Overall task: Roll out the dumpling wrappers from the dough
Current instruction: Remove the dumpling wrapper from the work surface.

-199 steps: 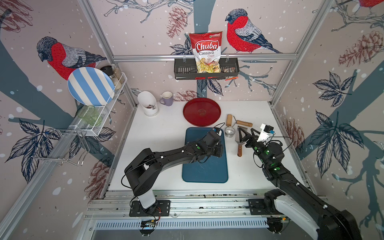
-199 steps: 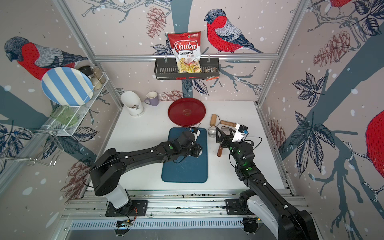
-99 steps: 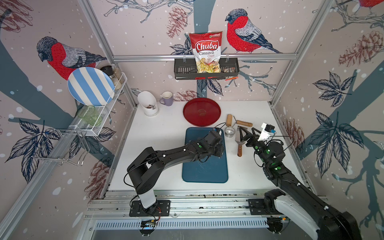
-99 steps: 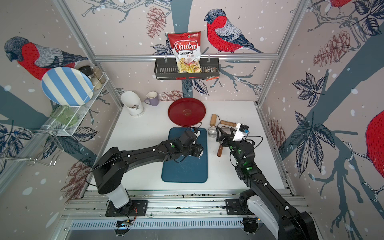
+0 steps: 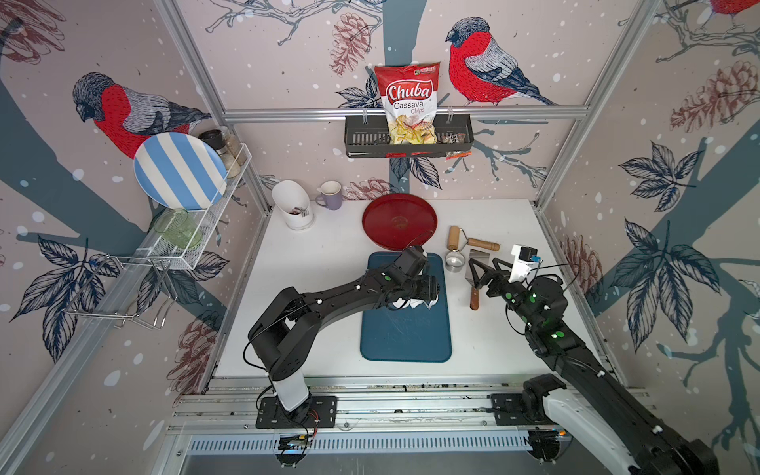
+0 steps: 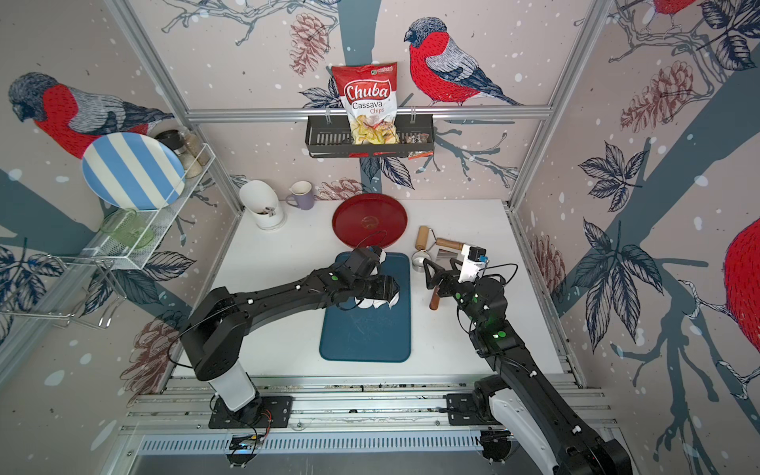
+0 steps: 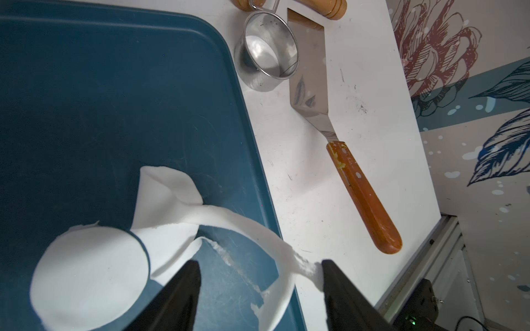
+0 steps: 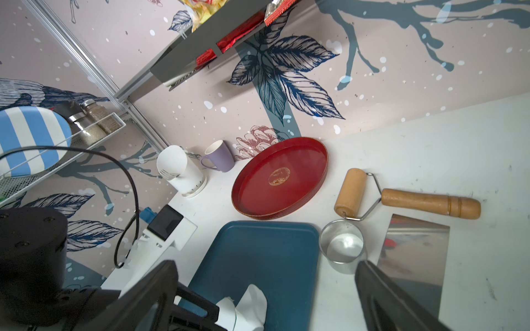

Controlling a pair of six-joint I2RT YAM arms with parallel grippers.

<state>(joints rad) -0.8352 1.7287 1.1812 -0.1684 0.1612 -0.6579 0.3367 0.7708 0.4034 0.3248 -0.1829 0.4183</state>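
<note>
A: While the left gripper (image 5: 425, 290) hangs over the right half of the blue board (image 5: 405, 335), where is the dough in both top views?

B: Directly beneath it. White bits of dough (image 5: 420, 303) peek out under the wrist. The right gripper (image 5: 484, 272) hovers over the spatula (image 5: 474, 297) on the table (image 5: 493, 337) right of the board, so the left arm is the nearer one.

A: And from the left wrist?

B: The left gripper's fingers (image 7: 183, 286) stand wide apart, clamping nothing. The round wrapper (image 7: 89, 272) lies flat on the board just left of them. The ragged dough meets its right edge and stretches as a thin band from left to right, out to the board's right edge. There its end clings to the right-hand finger.

A: The right wrist?

B: That gripper's jaws gape wide and empty, with the steel ring (image 8: 342, 246) just beyond them, off the board's far right corner. The dough shows as a crumpled white fold on the board to the left, under the left gripper.

A: So what does the coming move turn on?

B: That band, I'd judge. It sticks to the finger and joins the wrapper, so a pull rightward along its length, away from the wrapper, looks safest. A straight lift might drag the wrapper along.
</note>
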